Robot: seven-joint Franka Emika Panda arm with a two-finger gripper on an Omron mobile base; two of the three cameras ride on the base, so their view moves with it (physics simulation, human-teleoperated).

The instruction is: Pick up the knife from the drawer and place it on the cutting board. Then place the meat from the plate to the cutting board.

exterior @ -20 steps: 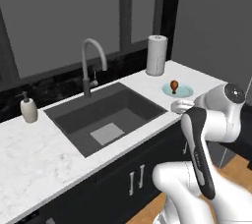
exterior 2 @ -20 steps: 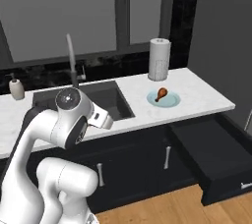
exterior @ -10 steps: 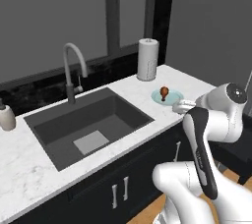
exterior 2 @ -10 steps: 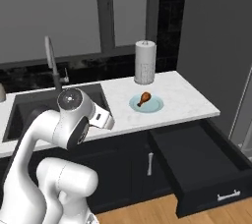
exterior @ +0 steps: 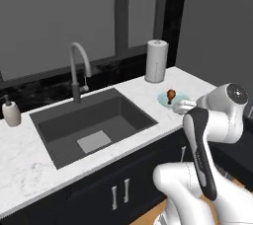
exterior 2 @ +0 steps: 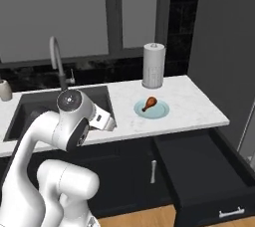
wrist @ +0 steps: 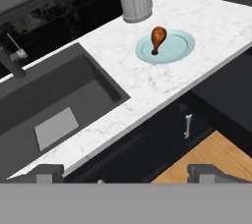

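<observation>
The hand [wrist: 123,171] hung spread before the surface [wrist: 147,88]; meat [wrist: 157,37] lay on the plate [wrist: 179,46], drawer [exterior 2: 209,171] open.

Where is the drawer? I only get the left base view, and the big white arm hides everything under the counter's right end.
Observer: In the right base view the drawer stands pulled out below the right end of the counter.
Operator: Is a knife inside?
Observer: None that I can make out. The inside shows plain black.
Operator: What are the jaws doing?
Observer: The hand view shows them wide open. The two finger tips are far apart with nothing between them.
</observation>
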